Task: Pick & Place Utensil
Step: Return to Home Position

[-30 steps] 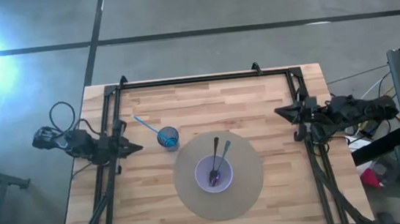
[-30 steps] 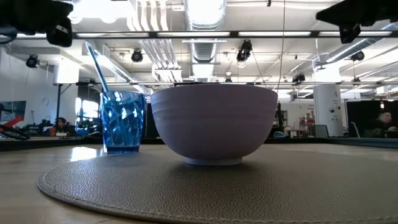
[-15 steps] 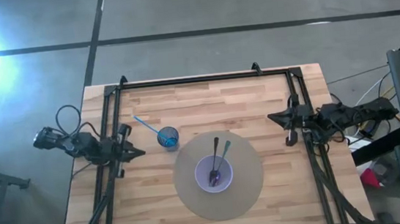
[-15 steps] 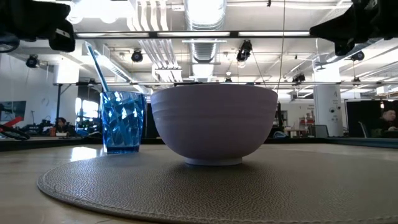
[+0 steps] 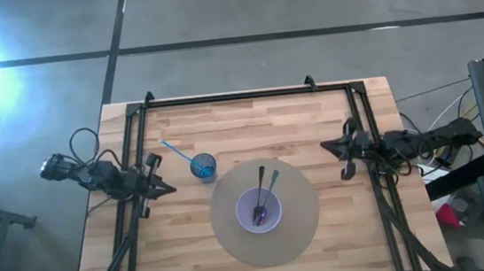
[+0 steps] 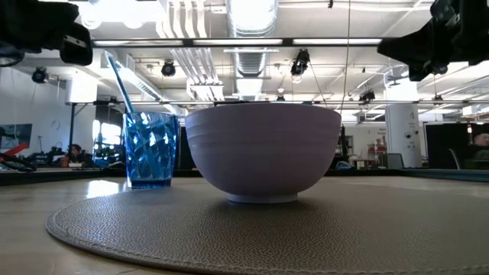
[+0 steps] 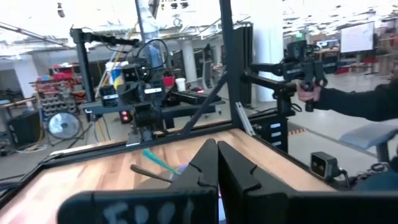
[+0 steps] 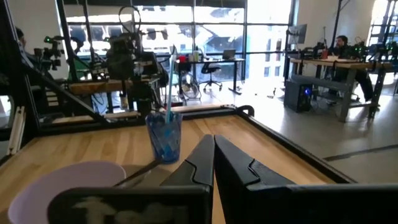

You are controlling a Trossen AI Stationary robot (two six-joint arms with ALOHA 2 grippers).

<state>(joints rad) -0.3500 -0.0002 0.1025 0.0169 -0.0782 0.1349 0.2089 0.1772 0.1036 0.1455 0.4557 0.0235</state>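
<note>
while apart, left gripper (image 5: 167,188), right gripper (image 5: 327,149)

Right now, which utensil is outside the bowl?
The blue straw: it leans in the blue glass, while the black fork and blue spoon rest in the violet bowl.

The right hand (image 8: 214,147), seemingly closed, faces the blue glass (image 8: 165,138) holding a straw (image 8: 169,87).

table (image 5: 258,120): pale wood strips, light sheen. mat (image 6: 229,229): pebbled, leather-like grain, matt. bowl (image 6: 263,153): smooth, matt. glass (image 6: 150,149): translucent, faceted, glossy.
</note>
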